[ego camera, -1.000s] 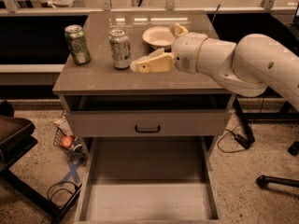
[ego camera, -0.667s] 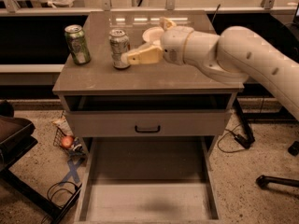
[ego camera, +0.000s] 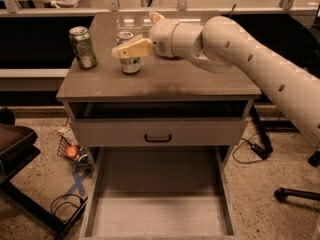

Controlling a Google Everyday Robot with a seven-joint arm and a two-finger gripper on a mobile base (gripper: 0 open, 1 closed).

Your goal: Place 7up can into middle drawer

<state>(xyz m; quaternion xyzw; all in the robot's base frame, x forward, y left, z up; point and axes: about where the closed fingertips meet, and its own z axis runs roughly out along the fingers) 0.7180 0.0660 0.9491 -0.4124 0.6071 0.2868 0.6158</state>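
Observation:
The 7up can (ego camera: 130, 63), silvery-white with green markings, stands upright on the cabinet top (ego camera: 200, 79), left of centre. My gripper (ego camera: 132, 36) is at the can with its fingers spread open. The near finger (ego camera: 134, 48) crosses the front of the can's upper part, and the far finger (ego camera: 156, 17) sticks up behind it. The can still rests on the top. The middle drawer (ego camera: 159, 216) is pulled out low at the front, its pale floor bare.
A darker all-green can (ego camera: 83, 47) stands left of the 7up can. A shut grey drawer front with a dark handle (ego camera: 158, 138) sits above the open drawer. A black chair (ego camera: 15, 146) is at the left, clutter and cables (ego camera: 73, 153) on the floor, a chair base (ego camera: 295, 194) at the right.
My gripper has moved left across the cabinet top to the 7up can, and the near finger now crosses the can's front. The cans have not moved.

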